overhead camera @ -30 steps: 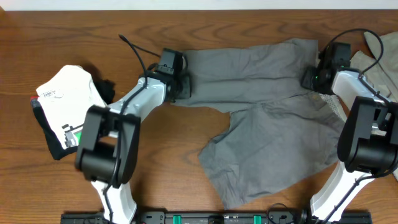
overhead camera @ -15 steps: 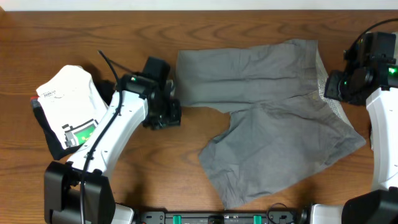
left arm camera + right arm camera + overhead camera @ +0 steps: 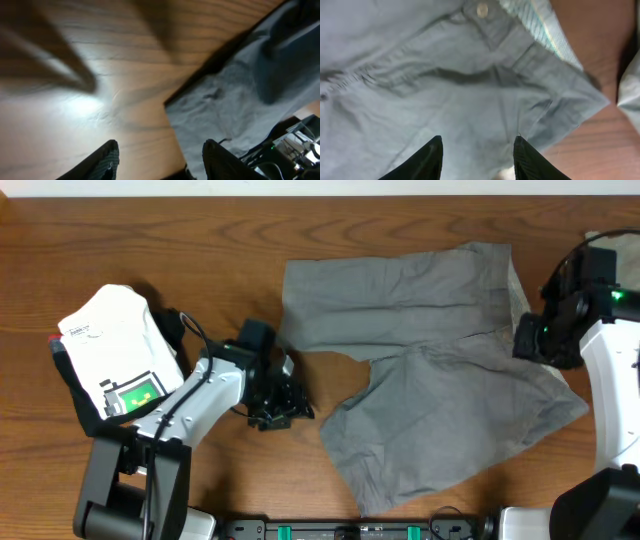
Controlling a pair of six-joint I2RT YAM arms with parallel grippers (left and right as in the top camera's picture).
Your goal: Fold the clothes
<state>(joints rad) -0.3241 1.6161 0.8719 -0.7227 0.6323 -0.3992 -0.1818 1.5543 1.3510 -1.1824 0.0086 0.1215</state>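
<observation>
The grey shorts (image 3: 440, 370) lie spread on the wooden table, waistband to the right. One leg stretches left along the back and the other slants toward the front. My left gripper (image 3: 287, 405) hovers over bare wood just left of the front leg, open and empty. In the left wrist view the shorts' edge (image 3: 230, 95) lies between my left gripper's fingers. My right gripper (image 3: 530, 340) is at the waistband end. In the right wrist view my right gripper (image 3: 477, 152) stands open above the shorts' fabric (image 3: 445, 95), below the button (image 3: 482, 9).
A folded white garment (image 3: 110, 345) on a black item lies at the left of the table. Another pale grey cloth (image 3: 612, 250) sits at the back right corner, also seen as the cloth (image 3: 631, 85) past the waistband. Bare wood (image 3: 250, 480) lies at the front left.
My left gripper opened, let go of the back leg's hem and moved toward the front over bare wood. My right gripper left the waistband, swung right, then came back a little.
</observation>
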